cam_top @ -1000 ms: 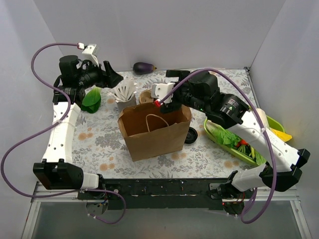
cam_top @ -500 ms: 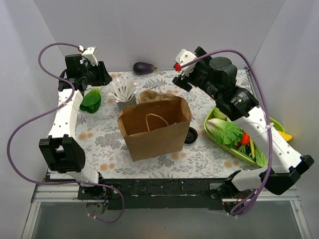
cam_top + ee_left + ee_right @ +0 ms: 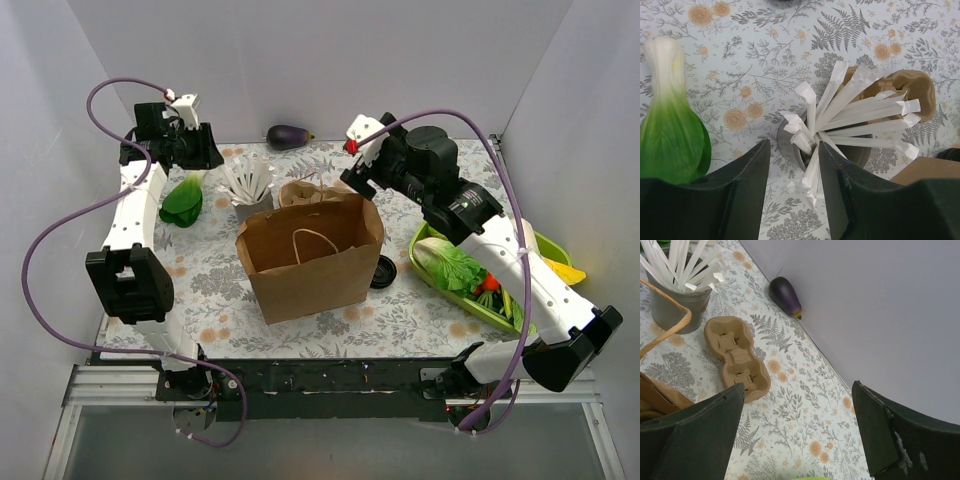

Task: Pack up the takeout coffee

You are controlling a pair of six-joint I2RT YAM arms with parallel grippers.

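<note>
Left gripper (image 3: 793, 150) hung part-open and empty over the grey cup of sticks (image 3: 860, 154); right gripper (image 3: 796, 390) stood wide and empty above the cardboard carrier (image 3: 737, 357). The takeout coffee showed in no view, perhaps inside the paper bag (image 3: 310, 265). Likely light and crushable; gentle hold below the rim.

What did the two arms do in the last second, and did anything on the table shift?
The right gripper moved from over the paper bag and drew back toward the rear wall, jaws wide and empty. The left gripper came down, facing the cup of sticks and holding nothing. The paper bag, cup of sticks, cardboard carrier and eggplant stayed put.
</note>
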